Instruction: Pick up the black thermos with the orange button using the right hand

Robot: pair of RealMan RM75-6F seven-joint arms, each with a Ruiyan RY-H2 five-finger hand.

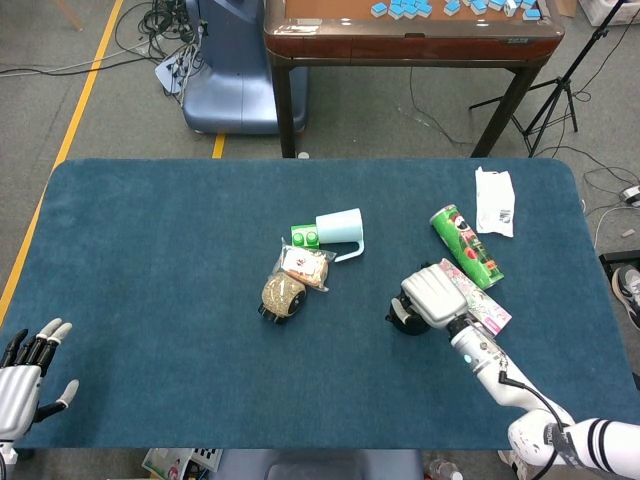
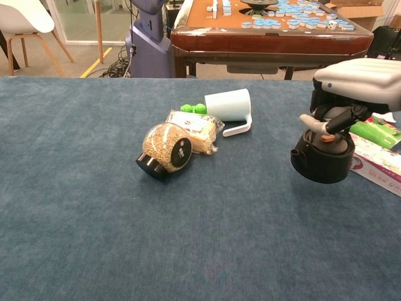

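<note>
At the near left corner of the blue table point(image 1: 150, 250) I see my left hand point(image 1: 22, 375), palm down at the edge, fingers spread and holding nothing.

Further in on the right, my right hand point(image 2: 351, 94) sits over the black thermos point(image 2: 321, 160). The thermos hangs from it just above the cloth near the right side, its orange button point(image 2: 328, 138) showing on top. From the chest view the fingers point(image 2: 321, 123) curl around the handle above the lid; the head view hides the thermos point(image 1: 403, 315) almost wholly under the hand point(image 1: 432, 295).

Just right of the thermos lies a pink packet point(image 2: 376, 164), and beyond it a green can point(image 1: 465, 246) on its side.

Toward the middle, a round grain jar point(image 2: 164, 149) lies tipped with its black cap nearest me, touching a clear snack bag point(image 2: 195, 130). Behind those sit a small green item point(image 2: 193, 108) and a pale mug point(image 2: 229, 105) on its side.

Far right, a white wrapper point(image 1: 494, 200) lies flat near the table edge.
</note>
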